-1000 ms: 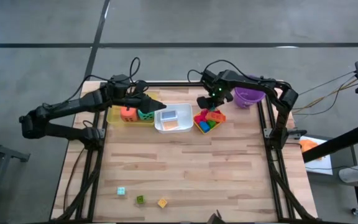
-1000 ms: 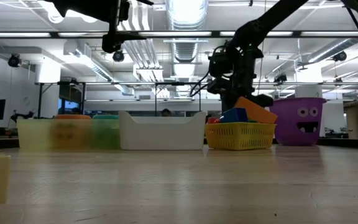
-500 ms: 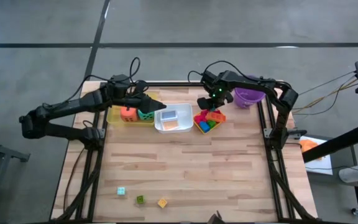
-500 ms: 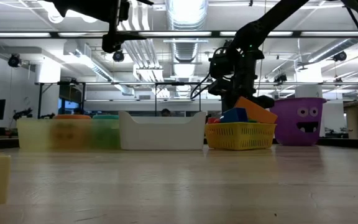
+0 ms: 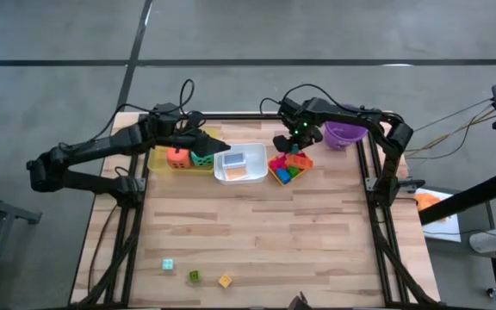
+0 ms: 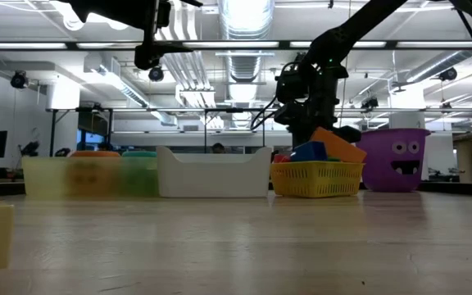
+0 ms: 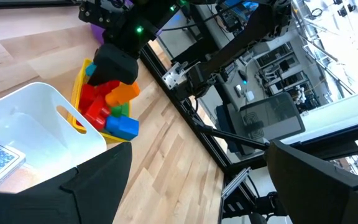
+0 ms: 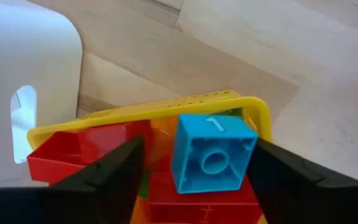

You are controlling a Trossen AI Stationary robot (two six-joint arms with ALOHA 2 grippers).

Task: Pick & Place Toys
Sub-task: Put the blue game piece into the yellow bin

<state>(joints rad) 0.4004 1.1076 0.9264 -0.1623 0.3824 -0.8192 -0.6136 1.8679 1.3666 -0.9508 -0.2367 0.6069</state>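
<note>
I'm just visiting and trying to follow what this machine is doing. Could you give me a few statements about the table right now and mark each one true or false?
1. The right gripper is over the yellow basket of blocks. True.
2. A blue block sits between its open fingers. True.
3. The two dice are in the purple bucket. False: the orange die and teal die sit in the tray at the back left.
4. Three small blocks lie near the table's front edge. True.
5. The white tray holds only blocks. False: it holds flat cards.
</note>
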